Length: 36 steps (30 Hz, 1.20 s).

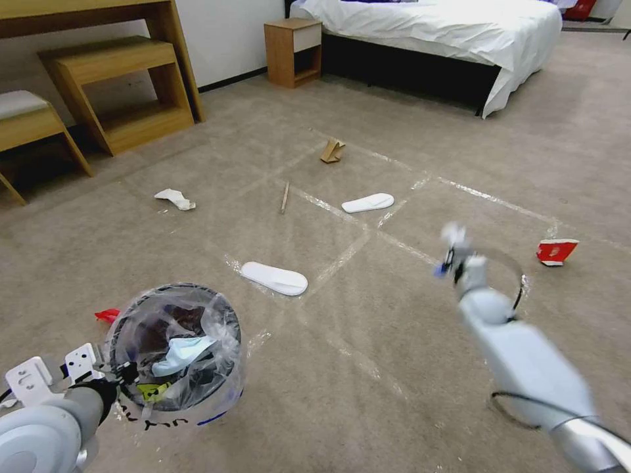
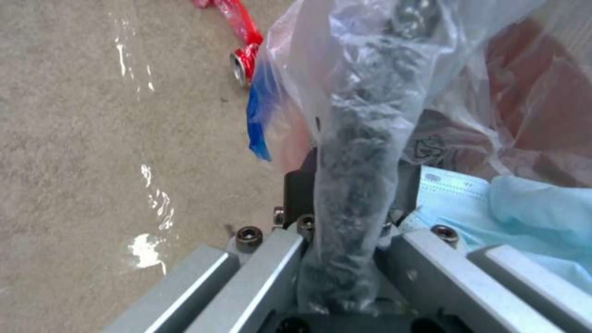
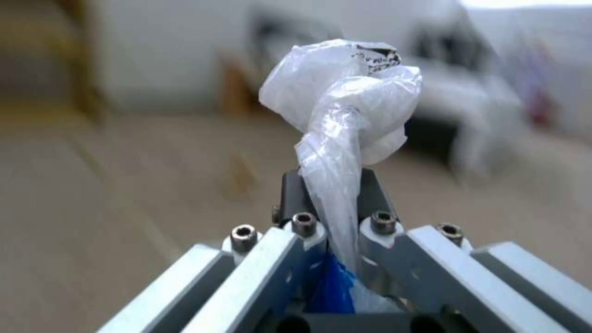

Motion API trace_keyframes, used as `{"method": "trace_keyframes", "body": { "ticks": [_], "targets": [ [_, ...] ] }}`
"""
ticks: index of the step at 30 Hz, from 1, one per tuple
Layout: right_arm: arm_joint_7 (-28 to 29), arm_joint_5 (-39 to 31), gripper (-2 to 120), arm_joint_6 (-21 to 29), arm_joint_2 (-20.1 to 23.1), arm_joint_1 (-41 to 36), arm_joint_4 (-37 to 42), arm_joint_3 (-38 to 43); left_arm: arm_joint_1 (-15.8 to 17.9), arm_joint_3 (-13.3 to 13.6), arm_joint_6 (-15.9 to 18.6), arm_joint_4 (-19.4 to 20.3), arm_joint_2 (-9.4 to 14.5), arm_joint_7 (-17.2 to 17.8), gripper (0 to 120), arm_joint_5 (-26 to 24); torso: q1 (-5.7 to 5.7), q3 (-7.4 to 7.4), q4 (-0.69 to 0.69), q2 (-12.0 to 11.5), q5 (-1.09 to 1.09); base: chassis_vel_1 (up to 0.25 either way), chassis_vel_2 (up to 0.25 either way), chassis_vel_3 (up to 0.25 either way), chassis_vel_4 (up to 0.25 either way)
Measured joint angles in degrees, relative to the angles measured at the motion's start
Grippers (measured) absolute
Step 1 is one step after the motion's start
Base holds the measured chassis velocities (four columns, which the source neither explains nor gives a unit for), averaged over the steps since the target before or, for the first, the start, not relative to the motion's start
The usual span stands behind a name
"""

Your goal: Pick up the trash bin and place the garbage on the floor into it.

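At the near left of the head view we see the left gripper pinching the rim of the trash bin; in the left wrist view its jaws are pressed onto the dark rim through the clear plastic bag. The bin sits low over the carpet, and we cannot tell whether it touches it. Inside lies a pale blue face mask; the rest of the contents are hard to make out through the crinkled film. A crushed red can lies just beside the bin, mostly hidden behind it in the head view.

Moving rightward, the litter lies scattered on the carpet: crumpled white paper, a near white slipper, a thin wooden stick, folded brown cardboard, a far white slipper.

At right, the right gripper appears blurred above the carpet. Its wrist view shows the jaws closed on a wad of white plastic wrap, with something blue half hidden between them. A red carton lies on the carpet farther right.
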<state>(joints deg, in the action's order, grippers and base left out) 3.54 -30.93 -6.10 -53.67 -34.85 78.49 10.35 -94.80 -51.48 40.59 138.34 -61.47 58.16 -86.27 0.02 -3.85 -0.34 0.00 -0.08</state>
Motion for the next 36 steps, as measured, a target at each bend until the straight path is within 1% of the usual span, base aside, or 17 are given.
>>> {"method": "trace_keyframes", "body": {
  "ticks": [2, 4, 6, 11, 14, 15, 16, 18, 20, 23, 25, 27, 28, 31, 32, 35, 36],
  "targets": [
    [-0.96, -0.73, 1, -0.78, 0.38, 0.35, 0.95, 0.05, 0.05, -0.02, 0.0, 0.0, 0.0, 0.02, 0, -0.03, 0.0, 0.0, 0.0, 0.0, 0.0, 0.0, 0.0, 0.0, 0.0],
    [-8.05, -7.23, 1, -4.91, 2.81, 2.78, 7.17, -0.95, 0.44, -0.06, -0.01, -0.01, 0.0, 0.03, 0, -0.3, 0.0, -0.01, -0.01, 0.0, 0.01, 0.0, 0.0, 0.0, 0.0],
    [-13.01, -12.12, 1, -6.66, 3.96, 4.09, 11.78, -2.98, 0.68, -0.09, -0.05, -0.07, -0.04, 0.03, 0, -0.38, 0.0, 0.0, -0.02, 0.0, -0.01, 0.0, 0.0, 0.0, 0.0],
    [-17.12, -16.05, 1, -8.27, 4.24, 5.46, 18.5, -8.45, 0.94, -0.09, -0.08, -0.28, -0.27, 0.04, 0, -0.46, 0.0, 0.0, -0.01, 0.0, 0.0, 0.0, 0.0, 0.0, 0.0],
    [-19.47, -16.8, 1, -9.15, 2.3, 6.98, 22.37, -15.41, 0.9, -0.08, -0.08, -0.36, -0.73, 0.03, 0, -0.46, 0.0, 0.0, -0.01, 0.0, 0.0, 0.0, 0.0, 0.0, 0.0],
    [-19.77, -17.02, 1, -9.24, 1.17, 8.08, 23.07, -18.98, 0.53, -0.22, -0.07, -0.33, -1.19, -0.01, 0, -0.24, 0.0, 0.0, -0.02, 0.0, 0.0, 0.0, 0.0, 0.0, 0.0],
    [-19.77, -17.02, 1, -9.24, 1.17, 8.08, 23.07, -18.98, 0.53, -0.22, -0.07, -0.33, -1.19, -0.01, 0, -0.24, 0.0, 0.0, -0.02, 0.0, 0.0, 0.0, 0.0, 0.0, 0.0],
    [-20.23, -17.26, 1, -9.31, -0.45, 9.74, 23.57, -24.03, 0.21, -0.39, 0.03, -0.19, -1.77, -0.06, 0, 0.08, 0.0, 0.0, 0.01, 0.0, -0.01, 0.0, 0.0, 0.0, 0.0],
    [-20.46, -17.16, 1, -9.39, -1.2, 10.7, 23.58, -26.62, 0.18, -0.4, 0.06, -0.15, -2.06, -0.06, 0, 0.25, 0.0, 0.0, 0.0, 0.0, -0.02, 0.0, 0.0, 0.0, 0.0],
    [-21.18, -16.71, 1, -9.86, -4.9, 15.57, 22.21, -36.99, -0.1, -0.22, 0.16, -0.12, -3.02, -0.13, 0, 1.12, 0.0, 0.0, -0.01, 0.0, -0.02, 0.0, 0.0, 0.0, 0.0],
    [-21.26, -16.71, 1, -9.95, -5.63, 16.47, 21.82, -38.75, -0.1, -0.19, 0.17, -0.13, -3.13, -0.13, 0, 1.18, 0.0, 0.0, -0.02, 0.0, -0.02, 0.0, 0.0, 0.0, 0.0],
    [-22.02, -16.07, 1, -10.41, -8.4, 19.35, 19.98, -44.42, -0.02, -0.18, 0.19, -0.28, -3.32, -0.14, 0, 1.26, 0.0, 0.0, 0.0, 0.0, -0.02, 0.0, 0.0, 0.0, 0.0],
    [-22.02, -16.07, 1, -10.41, -8.4, 19.35, 19.98, -44.42, -0.02, -0.18, 0.19, -0.28, -3.32, -0.14, 0, 1.26, 0.0, 0.0, 0.0, 0.0, -0.02, 0.0, 0.0, 0.0, 0.0],
    [-22.61, -15.27, 1, -10.81, -13.13, 21.38, 17.58, -49.58, 0.09, -0.27, 0.2, -0.54, -3.45, -0.15, 0, 1.3, 0.0, 0.0, -0.01, 0.0, -0.02, 0.0, 0.0, 0.0, 0.0],
    [-22.61, -15.27, 1, -10.81, -13.13, 21.38, 17.58, -49.58, 0.09, -0.27, 0.2, -0.54, -3.45, -0.15, 0, 1.3, 0.0, 0.0, -0.01, 0.0, -0.02, 0.0, 0.0, 0.0, 0.0],
    [-22.84, -14.5, 1, -11.19, -17.52, 22.2, 15.14, -53.12, 0.15, -0.51, 0.2, -0.72, -3.41, -0.16, 0, 1.28, 0.0, 0.0, 0.01, 0.0, -0.02, 0.0, 0.0, 0.0, 0.0],
    [-22.84, -14.5, 1, -11.19, -17.52, 22.2, 15.14, -53.12, 0.15, -0.51, 0.2, -0.72, -3.41, -0.16, 0, 1.28, 0.0, 0.0, 0.01, 0.0, -0.02, 0.0, 0.0, 0.0, 0.0]
  ]
}}
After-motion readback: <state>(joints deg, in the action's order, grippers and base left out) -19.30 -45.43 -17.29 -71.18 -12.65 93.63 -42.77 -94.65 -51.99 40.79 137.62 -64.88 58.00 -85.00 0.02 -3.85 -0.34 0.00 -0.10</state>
